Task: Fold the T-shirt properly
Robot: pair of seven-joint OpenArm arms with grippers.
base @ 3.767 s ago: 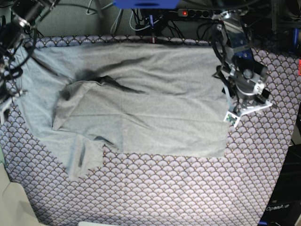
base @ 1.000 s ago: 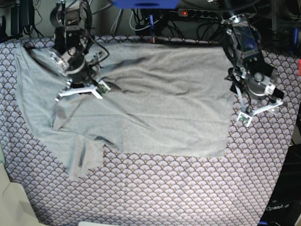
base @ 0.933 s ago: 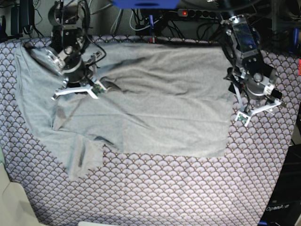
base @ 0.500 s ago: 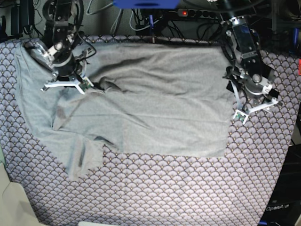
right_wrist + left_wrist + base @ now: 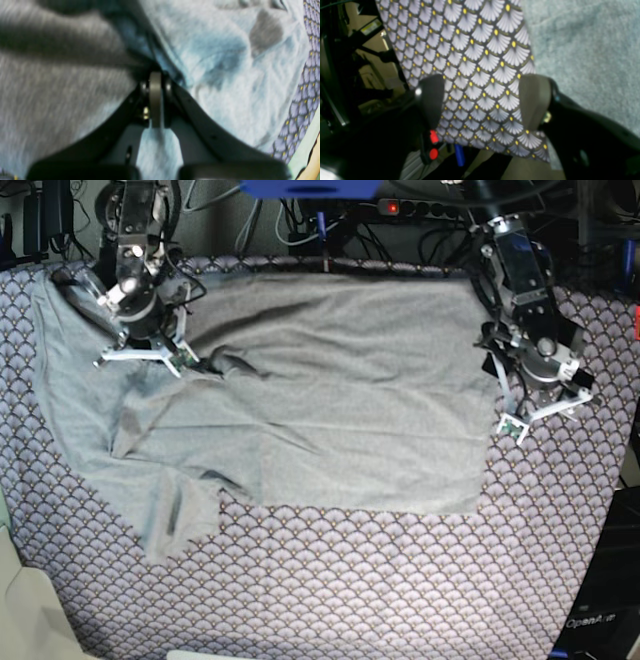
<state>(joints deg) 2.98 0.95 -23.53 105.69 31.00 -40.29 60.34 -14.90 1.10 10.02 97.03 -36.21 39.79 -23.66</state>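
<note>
The light grey T-shirt point(image 5: 330, 380) lies spread over the purple scallop-patterned cloth, its left part rumpled and folded over. My right gripper point(image 5: 147, 363) is at the shirt's back left. In the right wrist view this gripper point(image 5: 156, 82) is shut, with a dark crease of the T-shirt point(image 5: 225, 75) bunched at its tips. My left gripper point(image 5: 543, 406) hovers just off the shirt's right edge. In the left wrist view that gripper point(image 5: 482, 100) is open over bare cloth with nothing between its fingers, and the T-shirt point(image 5: 585, 50) begins just beyond one fingertip.
The purple patterned table cloth point(image 5: 400, 580) covers the whole table. Cables and a power strip point(image 5: 410, 208) run along the back edge. The table's right edge point(image 5: 395, 62) drops off beside my left gripper.
My right gripper has moved down and in over the shirt's back left, and the dark crease of the shirt has drawn out after it. The left gripper has shifted slightly and stays open.
</note>
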